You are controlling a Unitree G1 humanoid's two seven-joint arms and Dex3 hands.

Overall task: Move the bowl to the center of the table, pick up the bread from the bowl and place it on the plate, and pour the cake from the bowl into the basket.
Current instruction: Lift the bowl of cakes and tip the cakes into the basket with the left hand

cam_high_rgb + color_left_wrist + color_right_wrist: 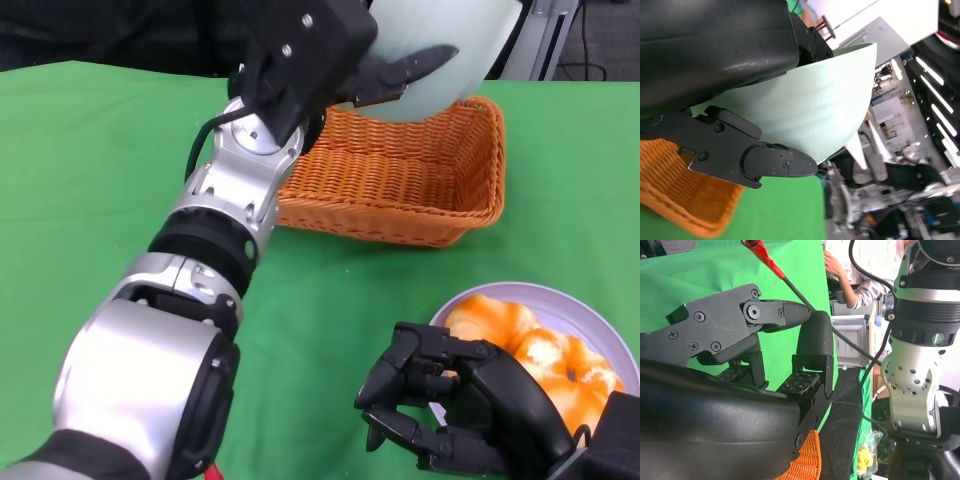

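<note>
The bread already sits on the plate, so that part looks done. The job now seems to be the last one — tipping the cake into the basket.

The left hand holds the pale green bowl up in the air, right over the back edge of the basket. Its fingers pinch the bowl's wall at the rim, and in the left wrist view one black finger lies flat against the bowl's side. The bowl is tipped a lot, with its round side facing us in the head view. The open mouth of the bowl points away, so I cannot see the cake. I also cannot tell if the cake has dropped out — the part of the basket that shows has nothing in it, but the bowl and the arm hide some of it.

The right hand hovers above the green table, just by the plate's near edge. Its fingers are curled in and hold nothing.

What I think is left: finish the pour, if the cake is not out yet.
</note>
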